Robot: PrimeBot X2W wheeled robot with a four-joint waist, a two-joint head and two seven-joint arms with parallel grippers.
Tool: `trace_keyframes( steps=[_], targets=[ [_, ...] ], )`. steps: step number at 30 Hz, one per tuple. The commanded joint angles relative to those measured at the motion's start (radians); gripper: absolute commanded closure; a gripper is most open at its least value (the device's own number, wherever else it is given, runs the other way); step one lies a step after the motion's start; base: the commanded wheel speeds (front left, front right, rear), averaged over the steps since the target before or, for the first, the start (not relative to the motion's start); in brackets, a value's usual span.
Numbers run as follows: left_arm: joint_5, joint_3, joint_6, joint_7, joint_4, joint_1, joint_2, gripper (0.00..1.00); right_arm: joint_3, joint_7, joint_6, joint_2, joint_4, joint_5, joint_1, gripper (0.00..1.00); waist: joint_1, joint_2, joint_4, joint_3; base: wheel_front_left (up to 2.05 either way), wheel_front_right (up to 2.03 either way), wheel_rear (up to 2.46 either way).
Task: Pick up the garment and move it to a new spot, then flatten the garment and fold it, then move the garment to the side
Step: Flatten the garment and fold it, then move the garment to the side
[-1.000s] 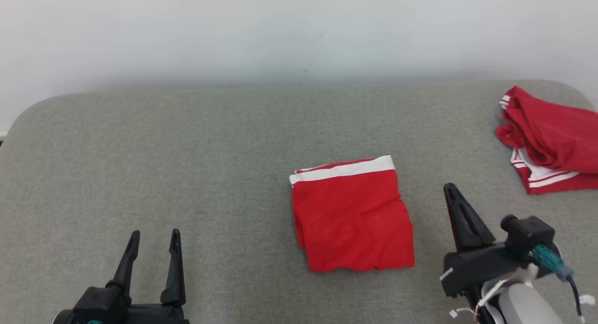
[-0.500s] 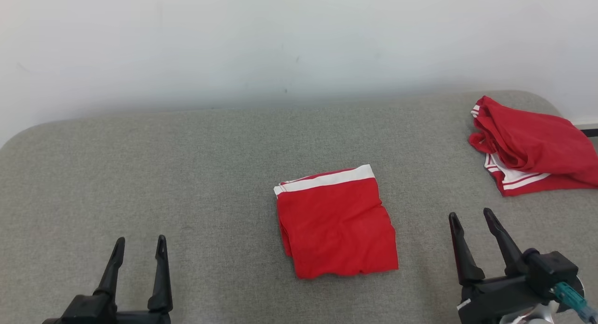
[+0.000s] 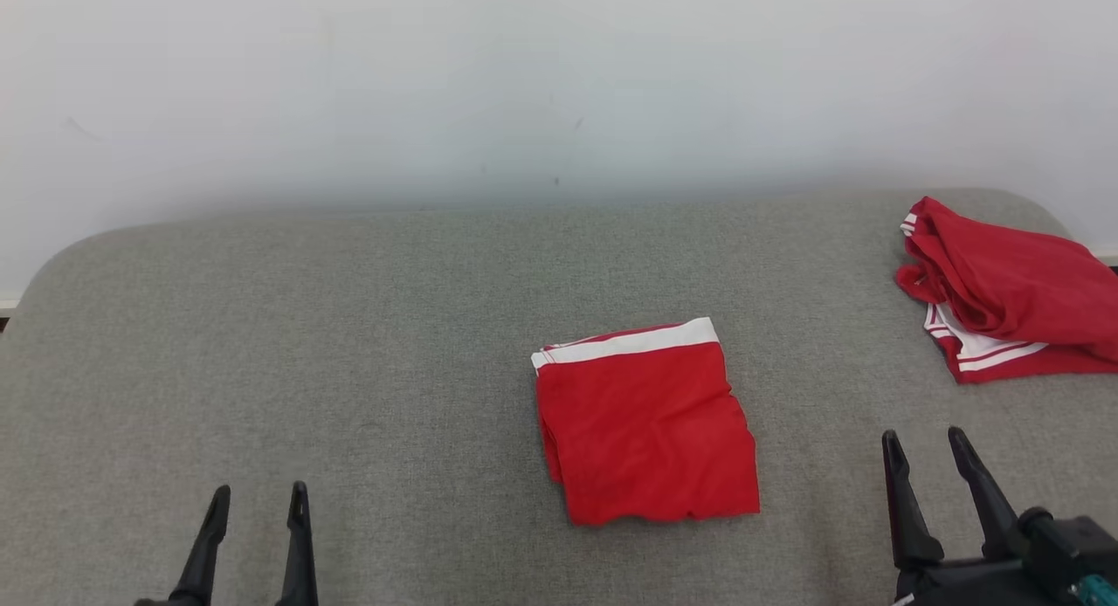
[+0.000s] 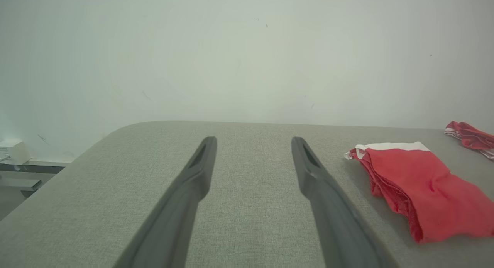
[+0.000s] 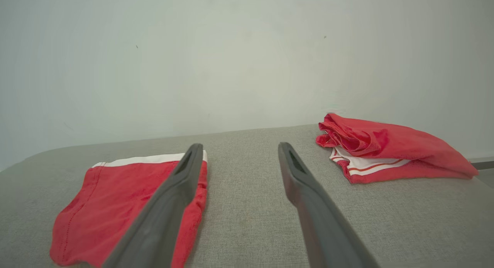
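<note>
Head view
- Tabletop [image 3: 349, 327]: grey woven cloth with rounded corners, in front of a pale wall [image 3: 524, 82].
- Left fingers [image 3: 208, 540]: at the lower left, pointing away from the robot, spread apart with nothing between them.
- Right fingers [image 3: 904, 510]: at the lower right, also spread apart and empty.
- Folded garment [image 3: 646, 431]: red with a white band on its far edge. It lies flat on the tabletop between the two pairs of fingers, closer to the right pair and a little ahead of the tips, and it touches neither pair.
- Crumpled garment [image 3: 1004, 292]: red with white stripes, in a loose heap ahead of the right fingers and to their right, well apart from them.

Left wrist view
- Left fingers [image 4: 193, 183]: wide open over the bare tabletop [image 4: 251, 221].
- Folded garment [image 4: 417, 183]: to the right of the fingers and apart from them, and its stacked layers show along the near edge.
- Crumpled garment [image 4: 469, 138]: a small part, far to the right, beyond the folded one.

Right wrist view
- Right fingers [image 5: 308, 198]: wide open and gripping nothing.
- Folded garment [image 5: 115, 194]: to the left, and the left finger passes in front of its right edge.
- Crumpled garment [image 5: 386, 144]: ahead of the right finger and to its right, near the far corner of the tabletop.
</note>
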Motion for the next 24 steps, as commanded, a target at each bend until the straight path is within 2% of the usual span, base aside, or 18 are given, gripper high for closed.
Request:
trace_keyframes(
  steps=[1, 15, 24],
  targets=[
    [-0.001, 0.002, 0.004, 0.0, -0.004, 0.013, 0.0, 0.0, -0.002, 0.0, -0.003, 0.005, -0.004, -0.004, 0.012, 0.0, 0.0, 0.0, 0.002, -0.001, 0.0, 0.0, 0.0],
    [-0.009, -0.017, 0.01, 0.0, -0.008, 0.02, 0.0, 0.0, 0.006, 0.0, -0.003, 0.022, -0.01, -0.035, 0.051, 0.0, 0.0, 0.0, 0.002, -0.002, 0.0, 0.0, 0.0],
    [-0.005, -0.003, -0.003, 0.0, 0.008, 0.005, 0.0, 0.0, 0.014, 0.0, -0.003, 0.026, -0.005, -0.038, 0.058, 0.0, 0.0, 0.0, 0.002, 0.0, 0.0, 0.0, 0.0]
  ],
)
